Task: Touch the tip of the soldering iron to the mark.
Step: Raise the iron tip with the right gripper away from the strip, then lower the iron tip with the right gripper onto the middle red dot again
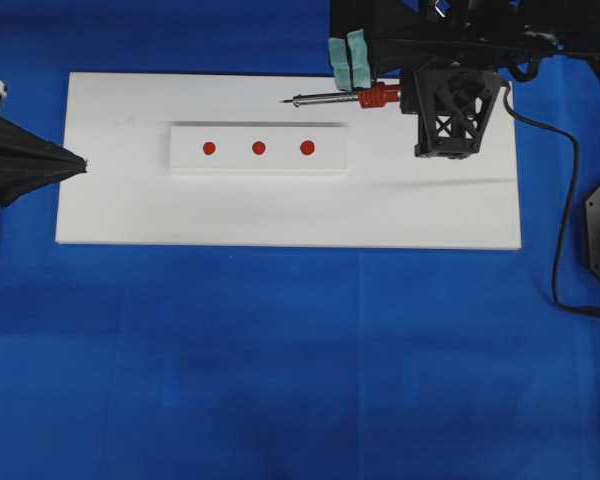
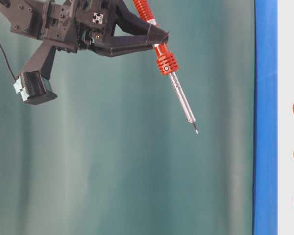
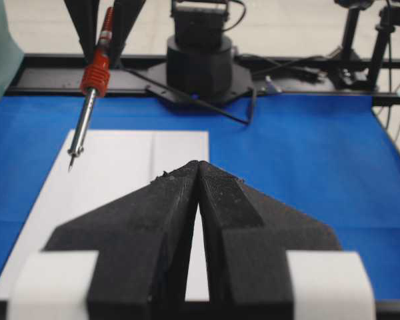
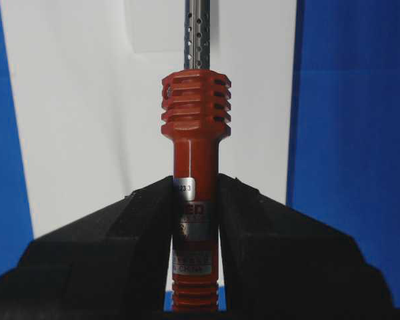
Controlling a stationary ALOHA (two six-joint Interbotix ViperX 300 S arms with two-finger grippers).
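Right wrist view: right hand clamps the soldering iron by its handle, tip angled down, aloft for aiming; left hand closed, empty.

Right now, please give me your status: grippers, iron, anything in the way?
Right gripper shut on the soldering iron, left gripper shut, empty. Tip in air, off the red marks. Nothing in the way.

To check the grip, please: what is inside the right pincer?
The red handle of the soldering iron sits between the shut fingers of the right pincer. Its lowest end and cord are hidden.
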